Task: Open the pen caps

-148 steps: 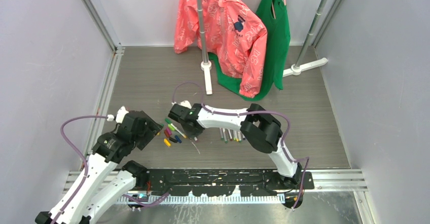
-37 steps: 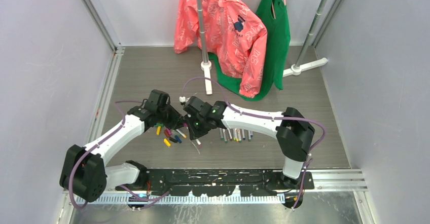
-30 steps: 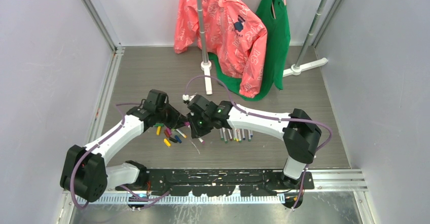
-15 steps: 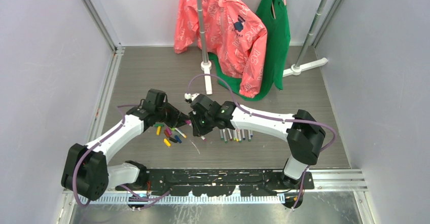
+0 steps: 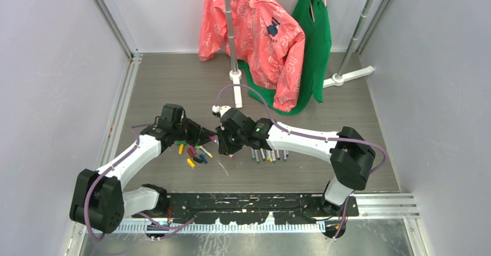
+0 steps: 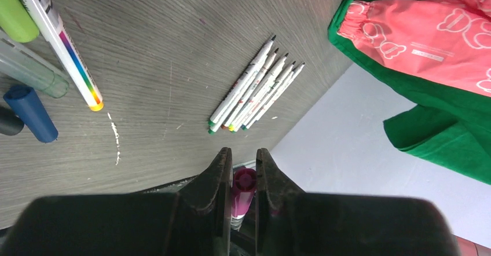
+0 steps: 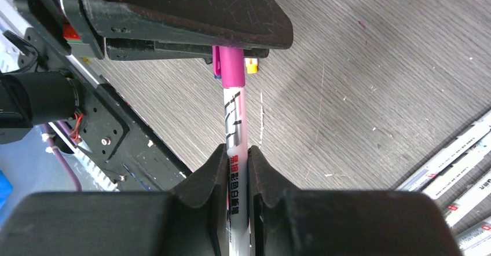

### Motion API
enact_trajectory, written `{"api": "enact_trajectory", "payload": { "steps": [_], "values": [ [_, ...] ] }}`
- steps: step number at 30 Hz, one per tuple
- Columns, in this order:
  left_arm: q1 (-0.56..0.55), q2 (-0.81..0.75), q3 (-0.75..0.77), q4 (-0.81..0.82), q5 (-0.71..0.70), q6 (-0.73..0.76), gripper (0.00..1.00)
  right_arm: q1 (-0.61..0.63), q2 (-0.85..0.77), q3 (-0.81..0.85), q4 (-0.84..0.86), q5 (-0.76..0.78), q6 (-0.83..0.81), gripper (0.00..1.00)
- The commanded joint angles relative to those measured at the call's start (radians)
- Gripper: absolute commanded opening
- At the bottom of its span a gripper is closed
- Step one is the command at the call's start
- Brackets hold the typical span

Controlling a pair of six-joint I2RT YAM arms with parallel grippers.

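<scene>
- The magenta pen cap [image 7: 233, 68] is pinched in the left gripper [image 6: 244, 154], with the jaws squeezed narrow around it.
- The pen [image 7: 233, 117] is clamped by its whitish barrel in the right gripper [image 7: 236, 150], jaws almost together. The cap is seated on it, up off the table [image 5: 173, 88].
- Loose caps [image 5: 194, 154] are scattered under the left gripper, a blue cap [image 6: 32, 112] among them.
- A neat row of uncapped pens [image 6: 255, 91] is laid just beside the right gripper.

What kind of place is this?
Probably a robot test booth, not a home: plain grey walls with metal rails, a left arm and right arm bolted to a black plate, and a pink jacket hung behind loose pens.
</scene>
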Motion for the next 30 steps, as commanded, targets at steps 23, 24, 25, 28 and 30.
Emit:
{"api": "enact_trajectory", "payload": {
  "steps": [23,24,25,28,30],
  "values": [
    [0.193,-0.047,0.052,0.022,-0.035,0.033,0.00,-0.014,-0.110,-0.066,-0.178,0.104,0.007,0.01],
    [0.193,-0.044,0.079,-0.040,-0.055,0.075,0.00,-0.026,-0.111,-0.065,-0.190,0.138,0.010,0.01],
    [0.193,-0.040,0.100,-0.096,-0.073,0.112,0.00,-0.038,-0.114,-0.066,-0.199,0.163,0.015,0.01],
    [0.193,-0.028,0.130,-0.192,-0.114,0.198,0.00,-0.091,-0.123,-0.078,-0.220,0.219,0.036,0.01],
    [0.193,-0.018,0.135,-0.242,-0.140,0.232,0.00,-0.128,-0.131,-0.086,-0.229,0.255,0.044,0.01]
  ]
}}
